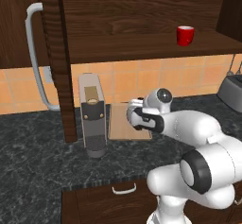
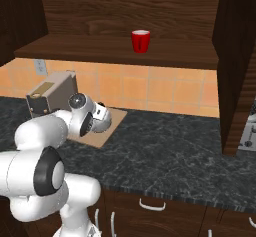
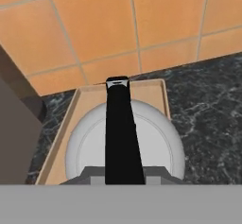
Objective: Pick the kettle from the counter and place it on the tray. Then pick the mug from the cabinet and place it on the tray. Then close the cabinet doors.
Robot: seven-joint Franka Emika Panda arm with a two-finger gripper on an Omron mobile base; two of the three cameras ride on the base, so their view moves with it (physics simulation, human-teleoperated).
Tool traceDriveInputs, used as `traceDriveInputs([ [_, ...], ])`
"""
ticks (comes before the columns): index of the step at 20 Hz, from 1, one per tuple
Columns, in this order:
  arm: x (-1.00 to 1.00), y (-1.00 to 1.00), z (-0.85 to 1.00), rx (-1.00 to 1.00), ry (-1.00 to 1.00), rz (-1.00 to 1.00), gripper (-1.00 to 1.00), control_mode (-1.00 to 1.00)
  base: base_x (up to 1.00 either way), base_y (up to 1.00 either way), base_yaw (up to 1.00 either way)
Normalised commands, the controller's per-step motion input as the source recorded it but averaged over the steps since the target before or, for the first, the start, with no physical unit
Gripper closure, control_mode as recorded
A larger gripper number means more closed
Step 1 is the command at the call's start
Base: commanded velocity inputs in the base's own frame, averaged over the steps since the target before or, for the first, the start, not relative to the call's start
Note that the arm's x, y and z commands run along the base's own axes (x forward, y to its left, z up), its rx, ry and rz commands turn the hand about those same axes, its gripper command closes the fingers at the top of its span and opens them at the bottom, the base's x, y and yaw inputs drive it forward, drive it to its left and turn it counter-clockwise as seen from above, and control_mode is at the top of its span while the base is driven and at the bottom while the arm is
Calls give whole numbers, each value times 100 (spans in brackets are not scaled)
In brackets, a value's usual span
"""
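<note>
From the hand view I looked straight down on the kettle (image 3: 151, 147), its silver dome sitting over the tray (image 3: 144, 91) with the black arched handle (image 3: 122, 133) running up the middle of the frame. The tool's fingertips were hidden at the bottom edge, on either side of that handle, so I took it as pinching the handle; whether the kettle's base touched the tray I could not tell. The tray lay flat on the dark marbled tabletop (image 1: 38, 157), close to the orange tiled wall (image 3: 94, 24) and just beside the coffee machine (image 1: 92, 114). In the left base view the tool (image 1: 133, 114) was over the tray's far right part, and in the right base view the wrist covered most of the board. The red mug (image 1: 185, 35) stood upright on the shelf inside the cabinet (image 1: 142, 10), well apart from the arm. The cabinet door (image 1: 52, 53) at the left stood open, edge-on to me, with its grey bar handle (image 1: 34, 53) showing.
</note>
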Motion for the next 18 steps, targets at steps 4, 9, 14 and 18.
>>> traceDriveInputs([
  [4,58,6,0,-2,0,0,100,-100,0,0,0],
  [9,43,0,0,0,0,4,100,-100,0,0,0],
  [14,31,-1,-1,0,0,6,100,-100,0,0,0],
  [18,29,-6,-5,0,0,7,100,-100,0,0,0],
])
